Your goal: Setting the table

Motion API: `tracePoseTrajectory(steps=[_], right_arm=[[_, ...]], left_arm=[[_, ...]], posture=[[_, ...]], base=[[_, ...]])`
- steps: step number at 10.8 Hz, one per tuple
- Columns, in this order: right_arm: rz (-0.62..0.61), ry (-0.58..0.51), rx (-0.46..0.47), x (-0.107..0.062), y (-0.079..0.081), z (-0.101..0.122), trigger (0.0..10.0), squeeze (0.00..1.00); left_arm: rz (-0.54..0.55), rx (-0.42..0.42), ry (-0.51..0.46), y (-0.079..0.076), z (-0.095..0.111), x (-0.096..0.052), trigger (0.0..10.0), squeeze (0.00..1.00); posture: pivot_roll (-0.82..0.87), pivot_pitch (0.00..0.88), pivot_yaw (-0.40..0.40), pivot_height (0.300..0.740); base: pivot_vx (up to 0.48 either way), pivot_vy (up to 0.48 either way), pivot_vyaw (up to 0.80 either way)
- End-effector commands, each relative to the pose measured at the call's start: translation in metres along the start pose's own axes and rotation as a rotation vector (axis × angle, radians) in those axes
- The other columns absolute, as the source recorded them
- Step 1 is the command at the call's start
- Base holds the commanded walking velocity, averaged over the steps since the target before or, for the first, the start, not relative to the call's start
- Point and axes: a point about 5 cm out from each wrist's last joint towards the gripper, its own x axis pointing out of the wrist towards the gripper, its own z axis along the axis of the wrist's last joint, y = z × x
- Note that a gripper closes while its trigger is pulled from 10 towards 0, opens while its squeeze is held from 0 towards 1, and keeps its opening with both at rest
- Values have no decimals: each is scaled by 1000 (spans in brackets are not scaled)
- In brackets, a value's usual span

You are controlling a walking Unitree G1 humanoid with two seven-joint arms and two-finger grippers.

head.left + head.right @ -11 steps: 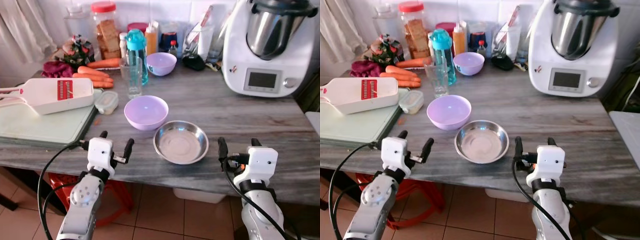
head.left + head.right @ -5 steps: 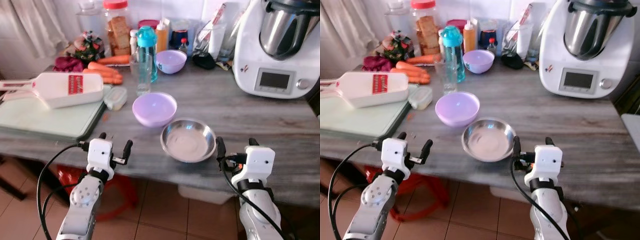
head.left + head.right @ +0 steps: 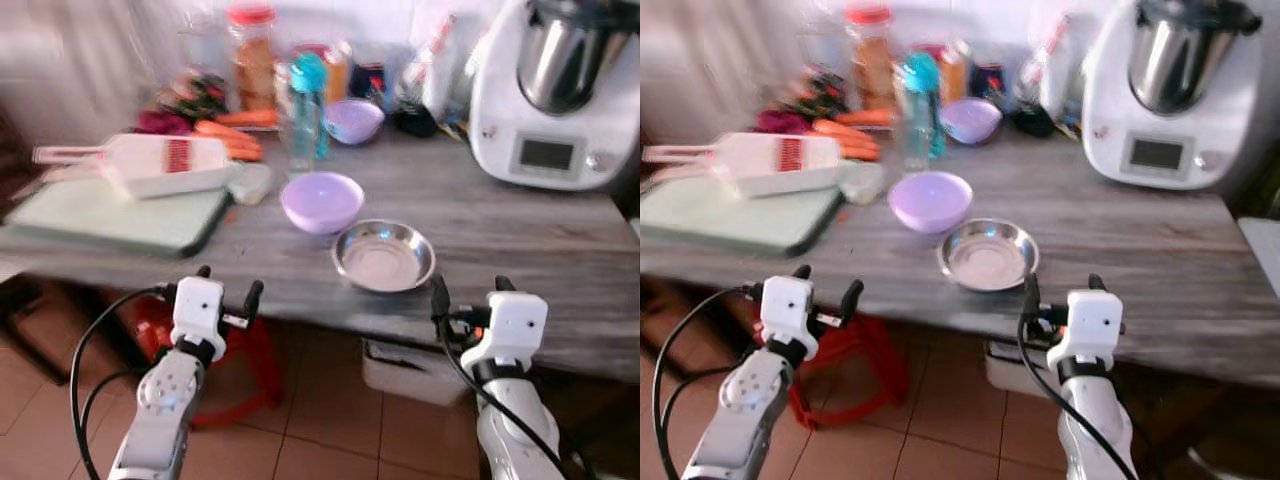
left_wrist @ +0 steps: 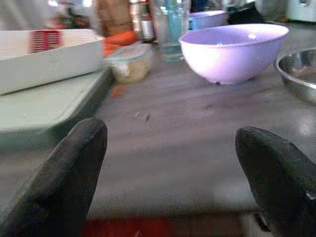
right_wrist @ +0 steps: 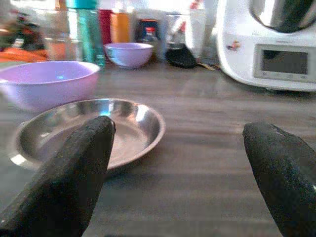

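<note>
Along the counter's near edge, both grippers are held just short of the tabletop (image 3: 520, 240): the left gripper (image 3: 228, 288) with fingers apart and empty, the right gripper (image 3: 466, 294) likewise spread with nothing between. From left to right are seen a cutting board (image 3: 110, 215) bearing a white slicer (image 3: 150, 165), a lilac bowl (image 3: 322, 201) and a steel dish (image 3: 384, 257) just beside it. The dish could probably be pushed into the bowl by a low reach. Behind, a glass (image 3: 301, 140), bottles and a food processor (image 3: 555, 90) crowd the back.
</note>
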Motion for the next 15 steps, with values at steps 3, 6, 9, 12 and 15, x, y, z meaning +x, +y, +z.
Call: tracePoseTrajectory(steps=[3,6,9,12,15], right_arm=[[-7,6,2,-1,-1,-2,10000,0],[-7,6,5,0,0,-2,10000,0],[-10,5,12,2,1,-2,10000,0],[-9,6,16,2,2,-3,10000,0],[-1,3,13,3,4,-3,10000,0]], left_arm=[[1,8,0,0,2,0,10000,0],[-1,10,1,-1,2,1,10000,0],[-7,12,-3,-2,3,2,10000,0],[-24,16,-21,-3,5,3,10000,0],[-84,13,-62,-7,11,3,10000,0]], posture=[[-44,0,36,740],[-43,0,36,740],[-42,0,38,740],[-43,0,40,740],[-45,0,42,740]], base=[[-341,0,0],[-342,0,0],[-342,0,0],[-211,0,0],[0,0,0]])
